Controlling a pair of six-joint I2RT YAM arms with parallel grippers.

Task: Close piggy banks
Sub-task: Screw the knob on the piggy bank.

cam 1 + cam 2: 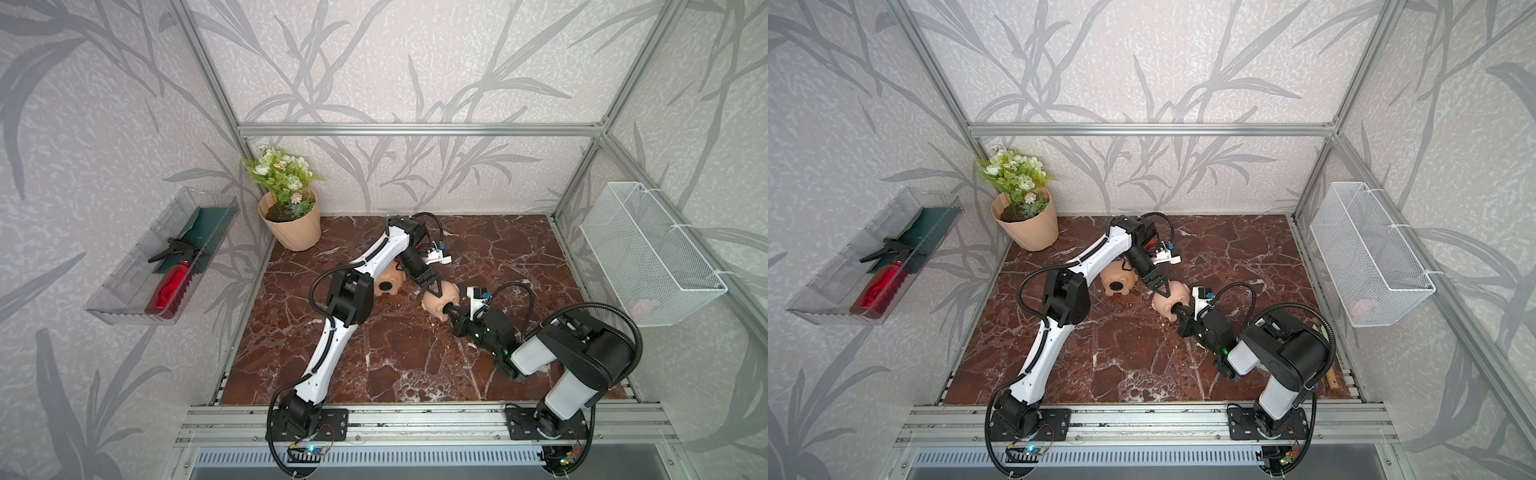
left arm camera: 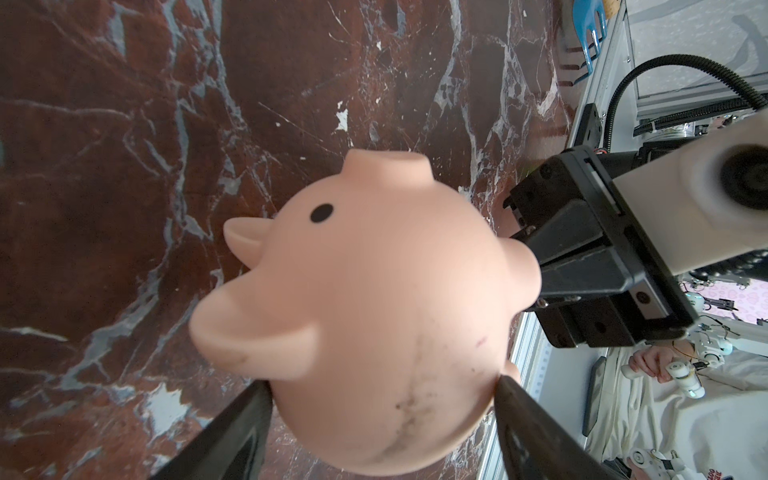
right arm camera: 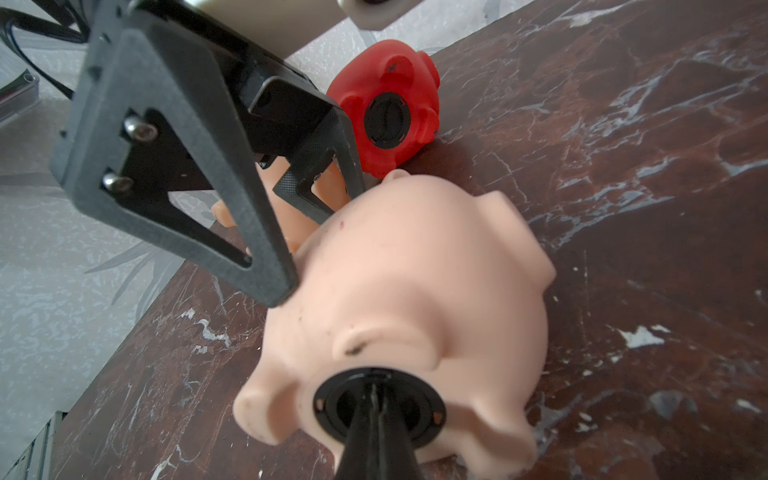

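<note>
Right wrist: left gripper (image 3: 309, 249) clamps peach-tan rounded plastic piggy bank (image 3: 415, 291), right gripper (image 3: 374, 388) closed at black belly plug (image 3: 338, 405); likely light, slick, grip flanks.

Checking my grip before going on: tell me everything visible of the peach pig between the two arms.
The pig is a smooth peach, rubbery-looking figure with scuffed dark marks, one black dot eye showing, flat snout, two ears and stubby legs. It is tipped over, low on the marble table, belly toward the right arm. The left fingers clamp its body. The shut right fingers meet the black plug in its belly hole.
</note>
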